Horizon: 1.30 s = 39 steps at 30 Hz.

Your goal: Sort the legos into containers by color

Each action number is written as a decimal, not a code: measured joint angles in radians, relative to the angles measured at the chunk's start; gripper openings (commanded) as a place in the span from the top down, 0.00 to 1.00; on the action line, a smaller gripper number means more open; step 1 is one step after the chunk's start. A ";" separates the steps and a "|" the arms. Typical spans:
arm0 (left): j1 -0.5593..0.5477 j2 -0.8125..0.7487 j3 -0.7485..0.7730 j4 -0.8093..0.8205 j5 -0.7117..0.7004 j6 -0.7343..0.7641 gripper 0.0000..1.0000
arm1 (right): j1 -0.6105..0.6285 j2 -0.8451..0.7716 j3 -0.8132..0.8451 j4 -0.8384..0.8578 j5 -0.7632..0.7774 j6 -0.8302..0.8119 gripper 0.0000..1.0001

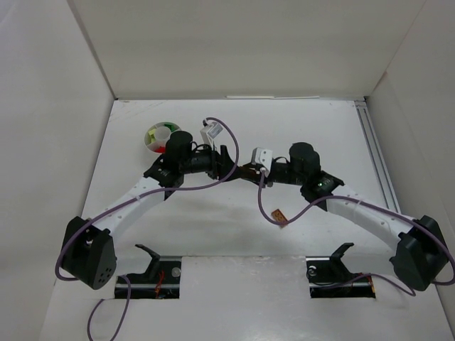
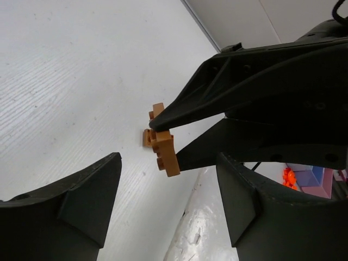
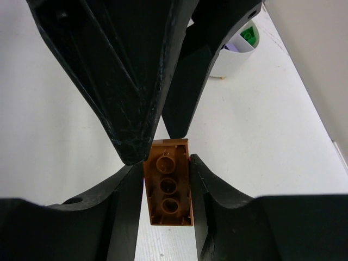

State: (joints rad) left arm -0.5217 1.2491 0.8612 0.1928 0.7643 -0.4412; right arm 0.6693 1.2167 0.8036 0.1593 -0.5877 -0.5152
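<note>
Top external view puts the white cup (image 1: pixel 164 132) at the upper left of the table (image 1: pixel 213 238), with green, red and yellow-green bricks in its divided sections, so part of the sorting looks done. Which colour sits in which section is too small to read there. The right wrist view shows the same cup at its upper right, holding a green brick (image 3: pixel 249 37) with something purple beside it.

One piece is in hand. The brown-orange brick (image 3: pixel 168 187) hangs above the table at the centre of the top view. The right gripper (image 3: pixel 166 166) is clamped on it, one finger against each long side, the hollow underside toward its own camera. The left gripper (image 2: pixel 167 157) faces it with fingers spread apart and the brick just ahead of the gap. Whether either finger touches the brick I cannot tell (in the left wrist view it looks like more than one piece pressed together, though that is unsure too).

My reading is that this brick has yet to reach the cup, which lies well apart from it toward the upper left. A small orange speck (image 1: pixel 279 214) lies by the purple cable (image 1: pixel 263 202), just below centre. It may be another brick left to sort, or only a tag. I make out no other loose bricks in the top view, so the job seems near its end.
</note>
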 measured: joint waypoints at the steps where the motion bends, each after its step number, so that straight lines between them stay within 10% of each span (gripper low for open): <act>1: 0.000 0.001 -0.002 -0.003 -0.005 0.000 0.40 | 0.000 -0.003 0.002 -0.002 0.000 -0.002 0.76; 16: -0.034 0.008 -0.005 -0.002 -0.111 -0.032 1.00 | 0.078 0.027 0.063 -0.025 0.125 0.006 0.74; 23: -0.034 0.008 -0.005 -0.003 -0.140 -0.027 1.00 | 0.105 0.037 0.075 -0.032 0.241 0.066 0.50; 25: -0.035 0.003 -0.005 -0.005 -0.151 -0.021 1.00 | 0.105 0.038 0.080 -0.035 0.270 0.089 0.32; 26: -0.036 -0.003 -0.004 -0.013 -0.163 -0.016 1.00 | 0.103 0.040 0.084 -0.034 0.287 0.098 0.01; 39: 0.180 0.119 0.280 -0.271 -0.492 0.073 1.00 | 0.062 -0.008 0.124 -0.174 0.478 0.148 0.00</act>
State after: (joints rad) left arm -0.3416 1.3678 1.1412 -0.0780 0.2726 -0.3683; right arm 0.7315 1.2083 0.9279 -0.0147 -0.1093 -0.3668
